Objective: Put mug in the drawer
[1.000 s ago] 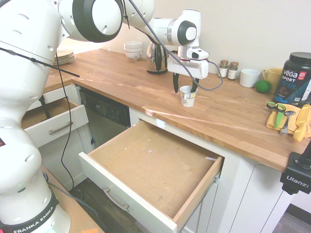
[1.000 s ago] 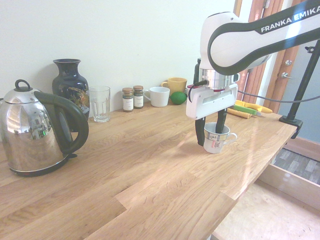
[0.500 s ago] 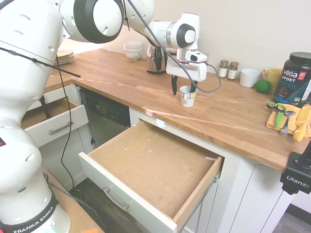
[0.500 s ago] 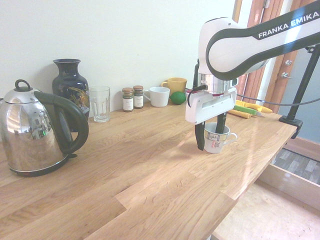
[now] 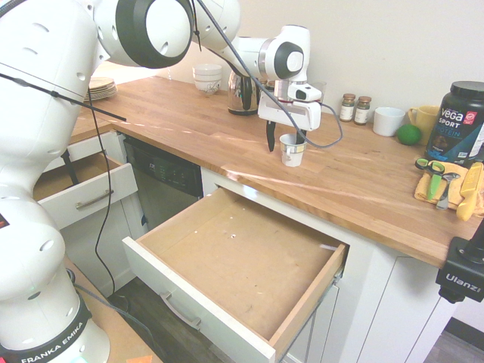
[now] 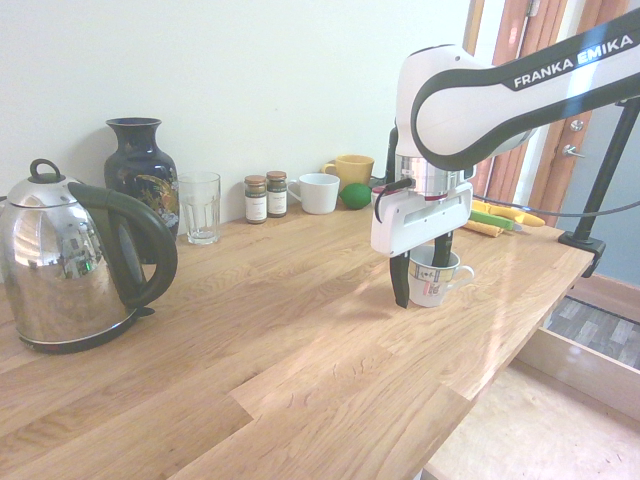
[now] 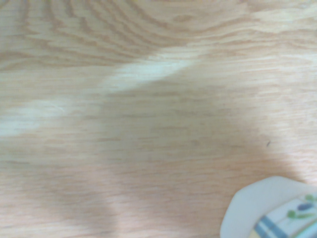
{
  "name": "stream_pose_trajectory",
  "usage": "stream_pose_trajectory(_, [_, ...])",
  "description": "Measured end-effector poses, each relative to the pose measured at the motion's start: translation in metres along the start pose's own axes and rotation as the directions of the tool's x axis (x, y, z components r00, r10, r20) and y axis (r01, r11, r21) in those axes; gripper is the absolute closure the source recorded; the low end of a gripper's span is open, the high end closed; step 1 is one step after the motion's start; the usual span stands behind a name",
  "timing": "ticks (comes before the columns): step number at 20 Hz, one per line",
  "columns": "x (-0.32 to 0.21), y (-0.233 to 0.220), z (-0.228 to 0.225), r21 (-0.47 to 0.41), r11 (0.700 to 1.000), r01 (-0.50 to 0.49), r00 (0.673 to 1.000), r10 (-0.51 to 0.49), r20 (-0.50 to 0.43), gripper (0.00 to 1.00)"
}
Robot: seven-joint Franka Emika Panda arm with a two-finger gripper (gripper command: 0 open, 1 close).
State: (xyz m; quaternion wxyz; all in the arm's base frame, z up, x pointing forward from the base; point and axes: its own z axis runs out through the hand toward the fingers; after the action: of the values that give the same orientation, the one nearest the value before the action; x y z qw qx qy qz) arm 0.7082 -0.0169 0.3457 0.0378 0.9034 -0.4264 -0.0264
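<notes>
Probably light, rigid and glazed-slick, the mug (image 6: 432, 276) at centre right looks breakable; the hand (image 6: 420, 279), fingers apart, straddles its wall, best pinched there.

Mug (image 5: 293, 150) upright on countertop (image 5: 355, 181) near front edge, between spread fingers of gripper (image 5: 286, 139) pointing down. Drawer (image 5: 238, 271) below, pulled open, wooden interior bare.

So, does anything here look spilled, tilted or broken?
Nothing stands out. The mug stands upright on the counter between the open gripper's fingers, and the drawer is open, with no spill visible.
</notes>
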Motion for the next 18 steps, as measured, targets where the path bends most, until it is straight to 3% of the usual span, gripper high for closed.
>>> stream_pose_trajectory(18, [0.0048,0.0043,0.0062,0.006,1.0,-0.013,1.0,0.013,-0.004,1.0])
